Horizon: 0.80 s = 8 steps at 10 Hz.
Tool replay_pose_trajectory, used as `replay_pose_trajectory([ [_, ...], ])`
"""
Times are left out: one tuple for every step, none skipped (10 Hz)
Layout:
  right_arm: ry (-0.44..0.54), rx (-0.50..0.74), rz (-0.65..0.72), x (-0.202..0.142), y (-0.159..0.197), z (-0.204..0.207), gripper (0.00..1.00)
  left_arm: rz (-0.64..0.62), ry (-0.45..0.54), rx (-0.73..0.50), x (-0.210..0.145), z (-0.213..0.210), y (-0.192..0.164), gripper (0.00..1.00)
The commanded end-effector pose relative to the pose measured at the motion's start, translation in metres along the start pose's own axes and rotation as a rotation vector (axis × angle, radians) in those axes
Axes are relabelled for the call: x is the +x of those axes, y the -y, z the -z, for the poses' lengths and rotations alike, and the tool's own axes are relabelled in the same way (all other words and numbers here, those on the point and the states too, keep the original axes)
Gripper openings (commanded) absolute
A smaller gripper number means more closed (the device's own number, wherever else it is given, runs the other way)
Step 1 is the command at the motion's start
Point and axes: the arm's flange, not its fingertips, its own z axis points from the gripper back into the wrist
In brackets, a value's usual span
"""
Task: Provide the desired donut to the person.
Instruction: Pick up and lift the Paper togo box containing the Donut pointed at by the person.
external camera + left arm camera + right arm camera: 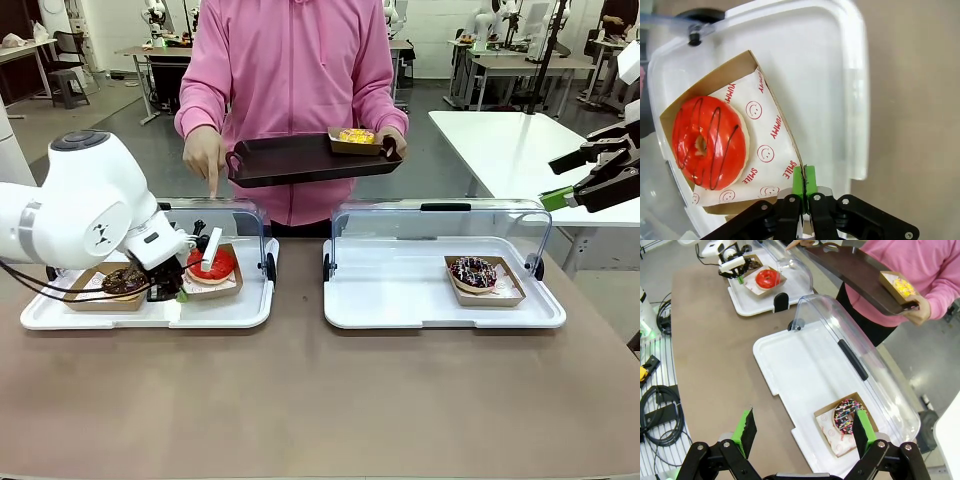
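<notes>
A red-glazed donut (707,142) with dark stripes lies in a brown cardboard tray (747,67) lined with printed paper. My left gripper (804,181) is shut on that cardboard tray's edge, inside the left white tray (240,312). From the front, the left gripper (180,290) sits just left of the red donut (212,268). The person (295,60) in a pink hoodie points a finger (212,185) down at this tray and holds a dark tray (290,160) carrying a yellow-topped donut (356,136). My right gripper (804,432) hangs open above the right white tray (790,375).
A chocolate donut (122,280) sits in its own cardboard tray, left of the red one. A sprinkled chocolate donut (473,271) lies in the right tray. Both trays' clear lids (440,225) stand raised at the far side. Bare brown table (320,400) spreads in front.
</notes>
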Motion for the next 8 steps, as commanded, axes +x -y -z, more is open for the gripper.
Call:
replay_pose_trajectory([
  [0.000,0.004,0.001,-0.002,-0.001,0.001,1.00,0.069,-0.001,-0.021,-0.005,-0.026,0.033,0.00],
  [0.000,0.004,0.001,-0.002,-0.001,0.001,1.00,0.083,0.020,-0.030,-0.004,-0.037,0.051,0.00],
  [0.000,0.004,0.001,-0.002,-0.001,0.001,1.00,0.110,0.066,-0.056,-0.005,-0.052,0.064,0.00],
  [0.000,0.004,0.001,-0.002,-0.001,0.001,1.00,0.075,0.120,-0.076,-0.009,-0.071,0.075,0.00],
  [0.000,0.004,0.001,-0.002,-0.001,0.001,1.00,0.083,0.151,-0.083,-0.014,-0.092,0.087,0.00],
  [0.000,0.004,0.001,-0.002,-0.001,0.001,1.00,0.104,0.195,-0.124,-0.019,-0.115,0.098,0.00],
  [0.000,0.004,0.001,-0.002,-0.001,0.001,1.00,0.140,0.247,-0.139,-0.025,-0.143,0.108,0.00],
  [0.000,0.004,0.001,-0.002,-0.001,0.001,1.00,0.151,0.237,-0.095,-0.026,-0.168,0.123,0.00],
])
